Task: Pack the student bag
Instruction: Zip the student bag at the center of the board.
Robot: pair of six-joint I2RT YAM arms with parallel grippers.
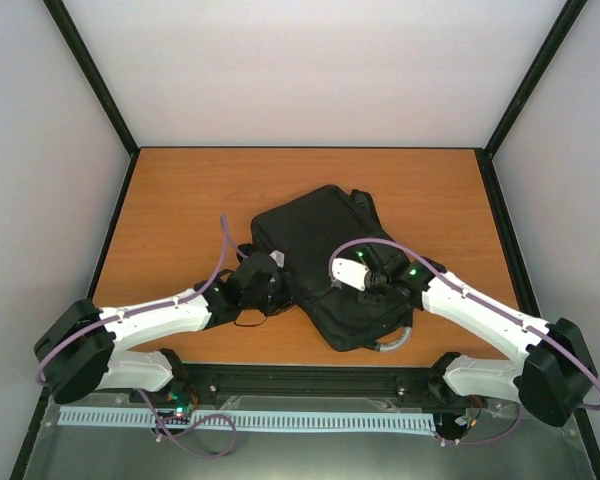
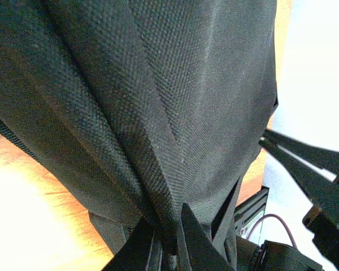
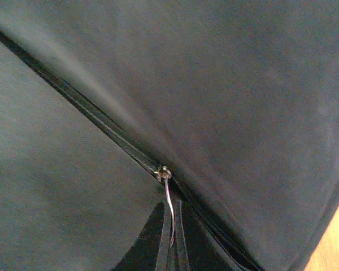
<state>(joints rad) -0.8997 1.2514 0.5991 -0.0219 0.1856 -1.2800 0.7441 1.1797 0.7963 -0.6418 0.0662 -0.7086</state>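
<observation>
On table point(image 1: 180, 190), left gripper point(image 2: 166, 221) pinches student bag point(image 1: 315, 235) edge; right gripper point(image 3: 170, 219) clamps zip pull point(image 3: 167, 195).

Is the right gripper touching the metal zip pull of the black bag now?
Touching. The right wrist view shows the zip pull of the student bag pinched between the closed fingertips of the right gripper.

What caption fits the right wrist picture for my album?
Right hand pinches the zipper pull on the black student bag.
</observation>
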